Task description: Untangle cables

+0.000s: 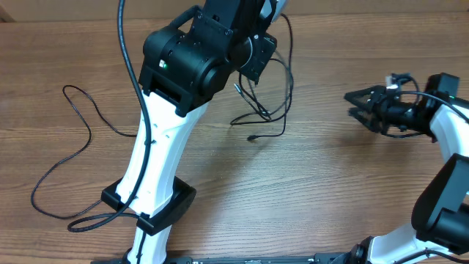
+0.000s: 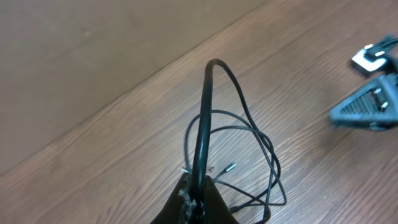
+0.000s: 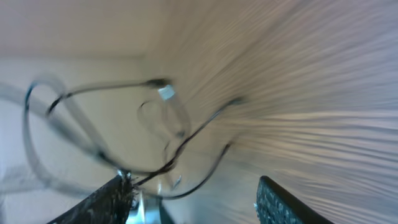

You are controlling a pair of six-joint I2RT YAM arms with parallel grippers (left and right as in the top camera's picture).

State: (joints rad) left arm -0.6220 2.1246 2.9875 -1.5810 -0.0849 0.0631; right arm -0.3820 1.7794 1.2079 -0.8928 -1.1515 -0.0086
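**Overhead.** The left arm (image 1: 165, 147) rises from 6 o'clock to 12 o'clock, with its wrist lifted over the table (image 1: 315, 191). The cables (image 1: 267, 103) hang under that wrist as a tangle of thin black loops. They lie just right of the arm, between the centre and 12 o'clock. The lower strands hang above the wood, and one plug end (image 1: 251, 138) lies at the tangle's 6 o'clock. A loose cable (image 1: 80, 139) lies flat in a long loop at 9 o'clock, well apart from the tangle. The right gripper (image 1: 350, 104) sits at 3 o'clock and points toward 9 o'clock at the tangle. Its jaws are spread with nothing between them, and it is clear of every strand.

**Left wrist.** The left gripper (image 2: 198, 198) is at 6 o'clock, jaws closed tight on one strand. That strand runs straight up toward 12 o'clock, bends over and hangs back down above the wood. Thinner loops spread out at 5 o'clock. A silver tip (image 2: 229, 167) lies among them. The right gripper shows blurred at 3 o'clock, apart from the loops.

**Right wrist.** This view is smeared by motion. The fingers (image 3: 102, 202) stand at 7 and 5 o'clock with a broad, empty gap between them. The cables curl at 9 to 10 o'clock, above the left-hand finger. I cannot tell whether a strand touches it.
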